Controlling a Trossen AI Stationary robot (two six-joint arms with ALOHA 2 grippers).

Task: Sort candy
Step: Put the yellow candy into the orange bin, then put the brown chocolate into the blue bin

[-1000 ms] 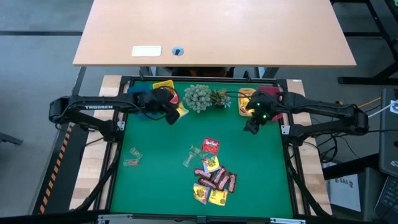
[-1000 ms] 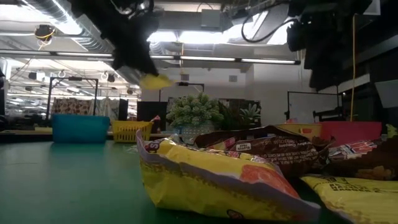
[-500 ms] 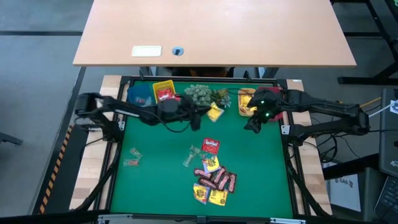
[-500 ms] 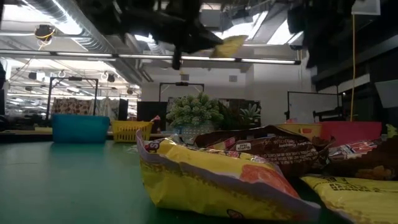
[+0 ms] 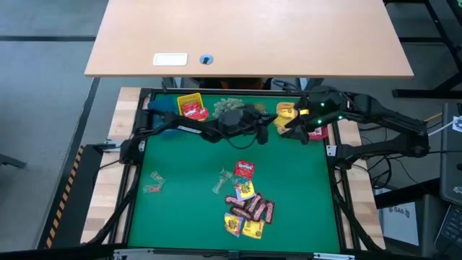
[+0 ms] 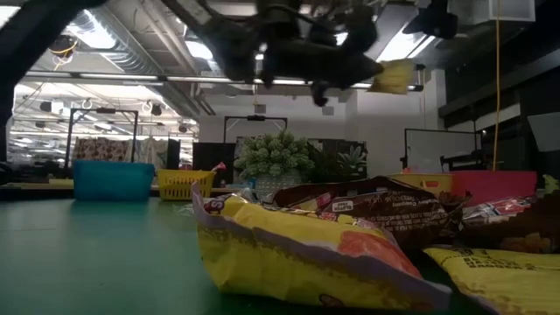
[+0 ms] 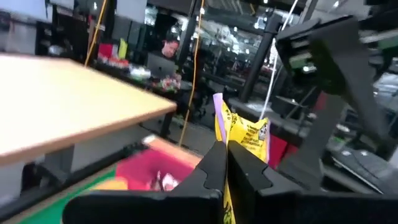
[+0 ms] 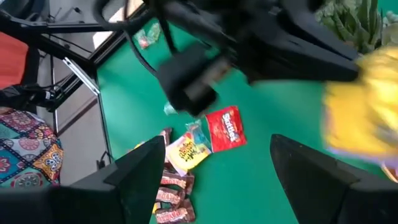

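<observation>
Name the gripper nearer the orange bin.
Right. The right gripper hovers open at the orange bin's near edge; the left gripper, shut on a yellow candy packet, sits just beside it, slightly farther.

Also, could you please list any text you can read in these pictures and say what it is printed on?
"Skittles": white lettering on the red candy packet.
Too blurred to read: the dark print on the yellow candy packet held in the left gripper.
Too small to read: the pale label on the dark brown candy wrapper.

The green table [image 5: 180, 209] carries a candy pile [image 5: 247, 206], stray clear-wrapped sweets [image 5: 153, 182] (left side) and bins [image 5: 189, 106].
</observation>
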